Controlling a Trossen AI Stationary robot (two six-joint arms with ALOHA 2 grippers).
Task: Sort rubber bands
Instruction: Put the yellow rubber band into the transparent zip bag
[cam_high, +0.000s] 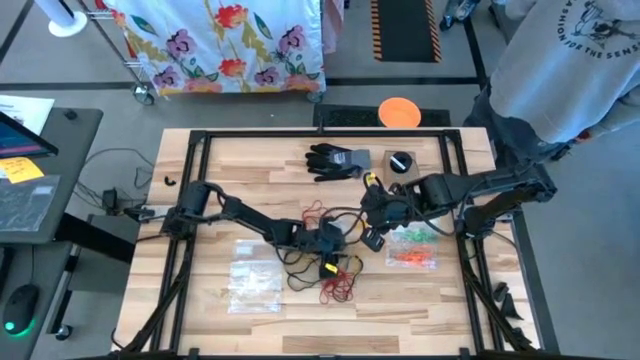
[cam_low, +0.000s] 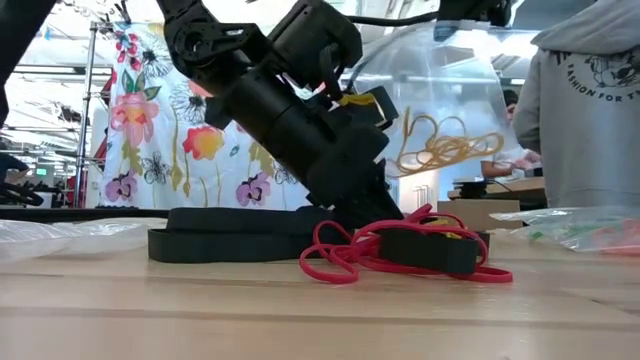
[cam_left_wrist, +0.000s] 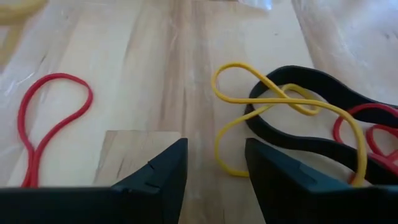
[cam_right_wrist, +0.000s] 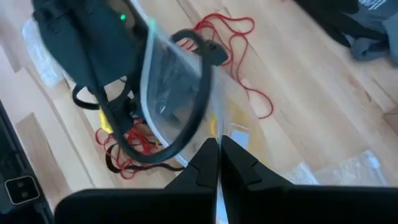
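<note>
Red, yellow and black rubber bands (cam_high: 338, 278) lie tangled on the wooden table (cam_high: 250, 170). My left gripper (cam_left_wrist: 214, 168) is open and slants down low over them. A yellow band (cam_left_wrist: 273, 102) crossing a wide black band (cam_left_wrist: 311, 134) lies just beyond its fingertips, and a red band (cam_left_wrist: 50, 121) lies to one side. My right gripper (cam_right_wrist: 216, 149) is shut on a clear plastic bag (cam_low: 450, 85), lifted above the table, with yellow bands (cam_low: 445, 145) inside it. My right gripper pinches the clear bag's upper edge (cam_right_wrist: 214, 134) between its two fingers, coming from above and slanting down. The bag hangs below the fingers, clear of the table, its mouth partly open.
A black glove (cam_high: 335, 160) and a black disc (cam_high: 400, 162) lie at the far middle. Clear bags lie at the near left (cam_high: 255, 282) and, with green and orange bands, at the right (cam_high: 412, 248). A person in a grey sweater (cam_high: 560, 60) stands past the far right corner.
</note>
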